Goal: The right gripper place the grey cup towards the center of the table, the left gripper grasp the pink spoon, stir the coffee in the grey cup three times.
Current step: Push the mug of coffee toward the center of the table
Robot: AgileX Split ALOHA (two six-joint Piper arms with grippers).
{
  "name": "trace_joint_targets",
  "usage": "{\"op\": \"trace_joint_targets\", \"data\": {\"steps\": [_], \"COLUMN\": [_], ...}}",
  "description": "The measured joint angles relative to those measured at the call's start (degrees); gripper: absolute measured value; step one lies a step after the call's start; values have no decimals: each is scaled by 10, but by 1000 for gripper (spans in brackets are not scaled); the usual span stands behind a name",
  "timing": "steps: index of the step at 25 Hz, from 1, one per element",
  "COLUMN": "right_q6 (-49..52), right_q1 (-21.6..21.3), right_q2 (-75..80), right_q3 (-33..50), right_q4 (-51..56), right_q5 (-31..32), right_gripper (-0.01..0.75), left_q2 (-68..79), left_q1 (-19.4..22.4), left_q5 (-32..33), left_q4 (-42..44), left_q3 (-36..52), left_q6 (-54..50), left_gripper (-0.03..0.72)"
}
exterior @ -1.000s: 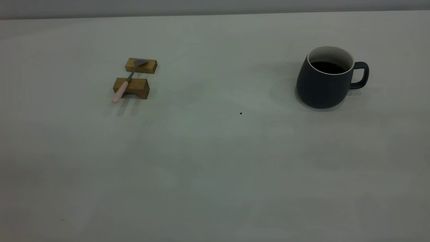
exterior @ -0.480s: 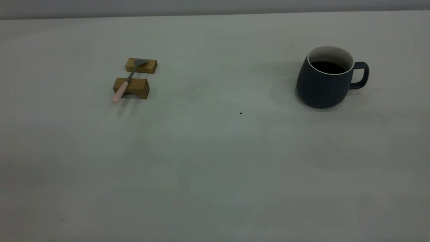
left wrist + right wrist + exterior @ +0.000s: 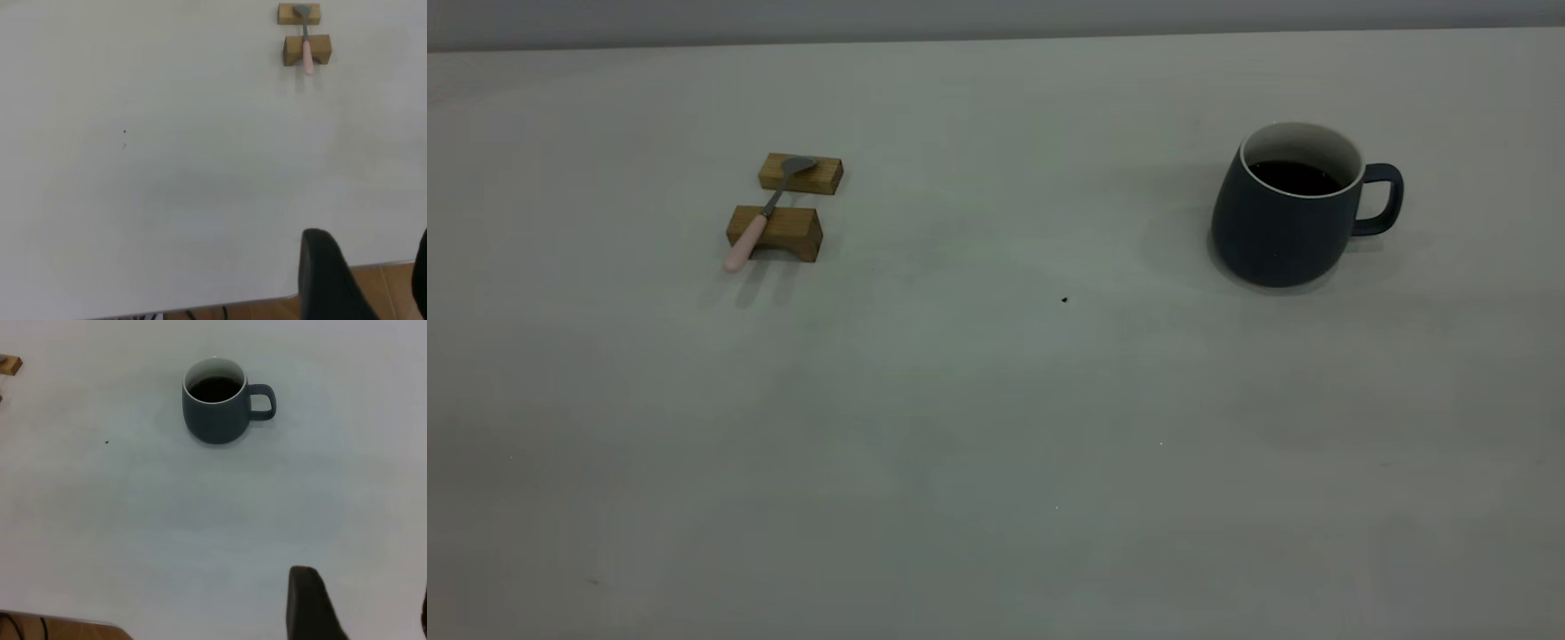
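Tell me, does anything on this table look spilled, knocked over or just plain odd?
Nothing stands out. The grey cup stands upright with its coffee inside and no spill around it. The pink spoon lies bridged across two wooden blocks, which looks deliberate. Only a tiny dark speck marks the table.

surface (image 3: 996,427): from my remote seat i count three obstacles on it. grey cup (image 3: 1285,209) stands upright at the far right, handle turned outward to the right, coffee (image 3: 1294,178) inside; bare surface lies on all sides of it. two wooden blocks (image 3: 787,204) sit at the far left, one just behind the other with a narrow gap between, and the pink spoon (image 3: 760,218) bridges them, its pink end overhanging the near block. cup and blocks are well apart; the middle between them and the whole near half hold only a small dark speck (image 3: 1064,300). i see open air above every item.
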Motion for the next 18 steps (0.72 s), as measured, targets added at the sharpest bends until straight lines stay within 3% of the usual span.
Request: {"op": "trace_joint_targets", "data": {"steps": [10, 15, 18], "right_q6": [12, 14, -12], "right_q1": [0, 0, 0], "right_q2": [22, 143, 254], "right_q3": [-2, -10, -10], "right_q4": [5, 17, 20], "right_q5": [-6, -84, -168], "right_gripper": [438, 438, 438], "left_q2": [0, 0, 0], "left_q1": [0, 0, 0], "left_q5": [0, 0, 1], "left_q4": [0, 0, 0], "left_q3": [0, 0, 0], "left_q6": [0, 0, 0], "left_gripper": [388, 388, 388]}}
